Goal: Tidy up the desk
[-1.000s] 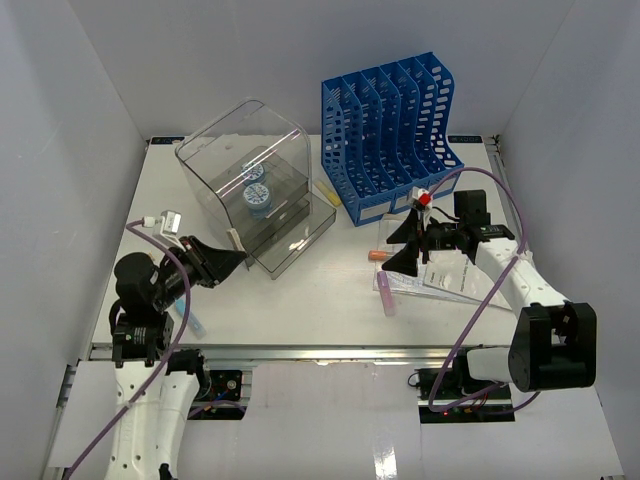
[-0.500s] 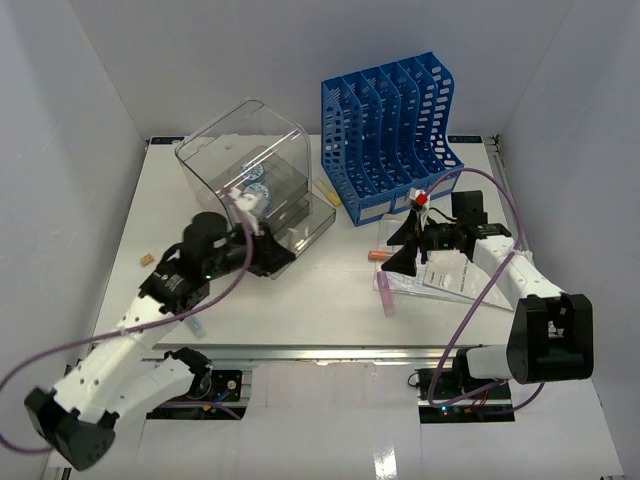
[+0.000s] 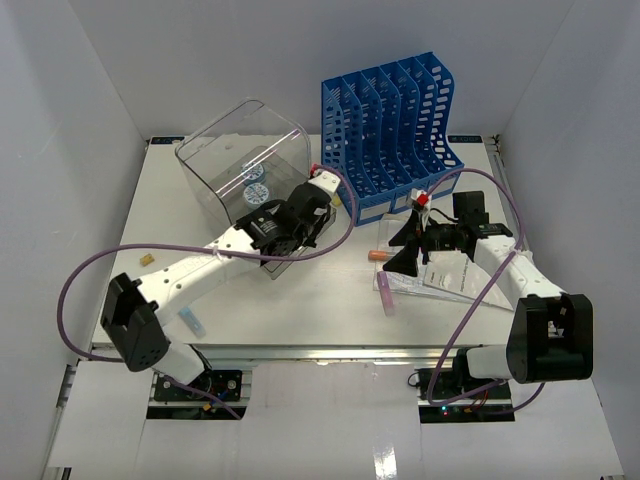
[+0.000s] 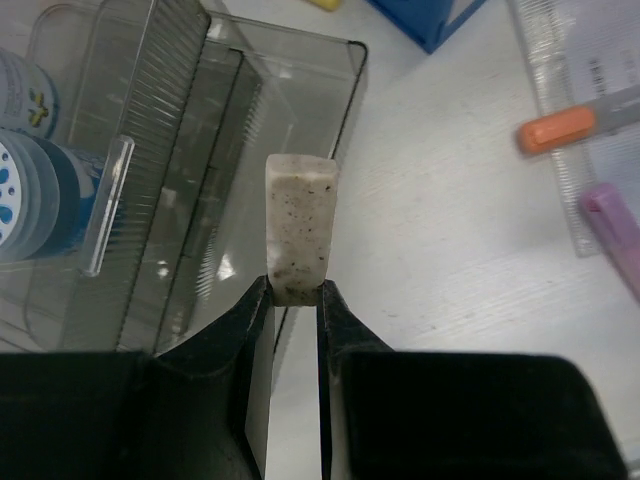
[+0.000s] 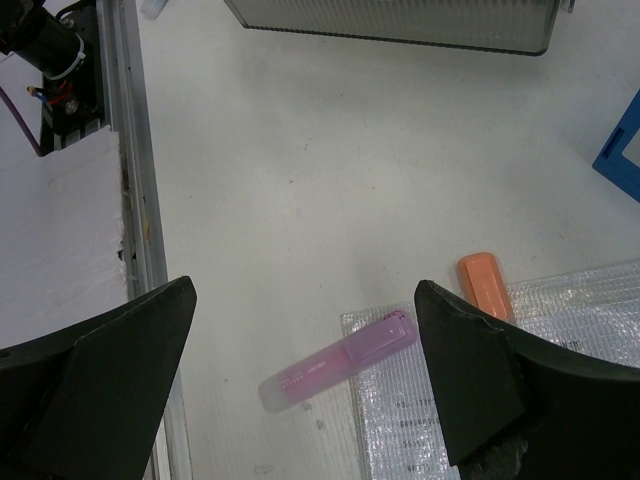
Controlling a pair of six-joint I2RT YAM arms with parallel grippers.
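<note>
On the white desk (image 3: 320, 300), my left gripper (image 3: 300, 222) reaches over the open lower drawer (image 4: 250, 120) of the clear drawer box (image 3: 235, 160). In the left wrist view that gripper (image 4: 296, 290) is shut on a white speckled eraser (image 4: 298, 225), which sticks out past the fingertips above the drawer's front corner. My right gripper (image 3: 403, 250) hangs open and empty above a pink highlighter (image 5: 340, 362) and an orange highlighter (image 5: 484, 283); its jaws stand wide apart in the right wrist view (image 5: 305, 300).
A blue slotted file rack (image 3: 390, 130) stands at the back. Blue-and-white lidded tubs (image 4: 30, 190) sit inside the drawer box. A clear plastic sleeve (image 3: 455, 280) lies under the highlighters' ends. A yellow item (image 3: 328, 194), a tan bit (image 3: 146, 259) and a small blue item (image 3: 192, 320) lie loose. The metal rail (image 5: 135, 200) runs along the front.
My left arm has moved across the front of the drawer box and lower down, carrying the eraser. The right arm has not moved.
</note>
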